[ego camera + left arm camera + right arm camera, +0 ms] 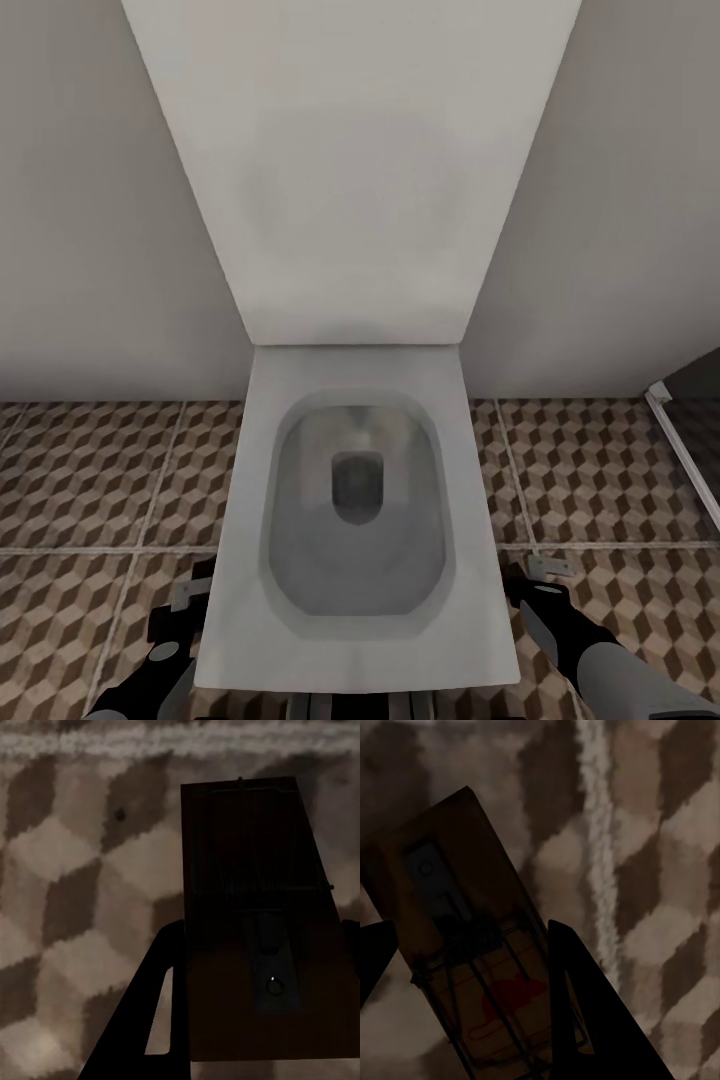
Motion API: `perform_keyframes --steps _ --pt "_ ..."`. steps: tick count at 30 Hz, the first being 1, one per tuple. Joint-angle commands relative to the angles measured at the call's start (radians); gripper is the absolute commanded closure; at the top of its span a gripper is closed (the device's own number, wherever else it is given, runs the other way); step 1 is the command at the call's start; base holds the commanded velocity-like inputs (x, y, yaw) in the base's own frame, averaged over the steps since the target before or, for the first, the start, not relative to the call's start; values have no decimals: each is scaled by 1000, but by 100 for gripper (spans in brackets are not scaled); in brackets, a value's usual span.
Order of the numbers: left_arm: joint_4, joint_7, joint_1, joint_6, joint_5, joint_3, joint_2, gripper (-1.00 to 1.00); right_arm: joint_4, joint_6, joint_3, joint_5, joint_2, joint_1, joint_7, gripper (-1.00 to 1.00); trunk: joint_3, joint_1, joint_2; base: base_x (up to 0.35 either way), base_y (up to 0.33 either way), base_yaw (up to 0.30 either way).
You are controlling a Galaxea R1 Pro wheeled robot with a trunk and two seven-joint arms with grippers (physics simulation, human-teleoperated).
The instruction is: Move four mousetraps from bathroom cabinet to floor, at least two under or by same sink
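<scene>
Both jaws clamp mousetraps: left mousetrap [255, 937] and right mousetrap [472, 960] between fingers above bathroom floor [90, 480].

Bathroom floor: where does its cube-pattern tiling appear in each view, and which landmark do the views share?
Head view: the bathroom floor fills the lower half, on both sides of the toilet.
Left wrist view: it lies behind the mousetrap.
Right wrist view: it lies behind the other mousetrap.
Shared landmark: the pale grout lines.
</scene>
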Motion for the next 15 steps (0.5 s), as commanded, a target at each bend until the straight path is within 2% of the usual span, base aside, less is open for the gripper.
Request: perform_keyframes --steps 1,4,5,15 --pt "4 3 0 -2 3 1 -1 100 15 5 11 -24 -1 1 -4 100 -1 0 0 0 0 0" --pt "4 3 0 -2 3 1 -1 100 15 5 11 -24 -1 1 -4 100 -1 0 0 0 0 0" --pt "4 3 0 -2 3 1 -1 100 15 5 11 -24 -1 1 -4 -100 -1 0 0 0 0 0" --pt "4 3 0 -3 2 1 -1 100 16 5 11 -24 -1 1 25 -100 -1 0 0 0 0 0"
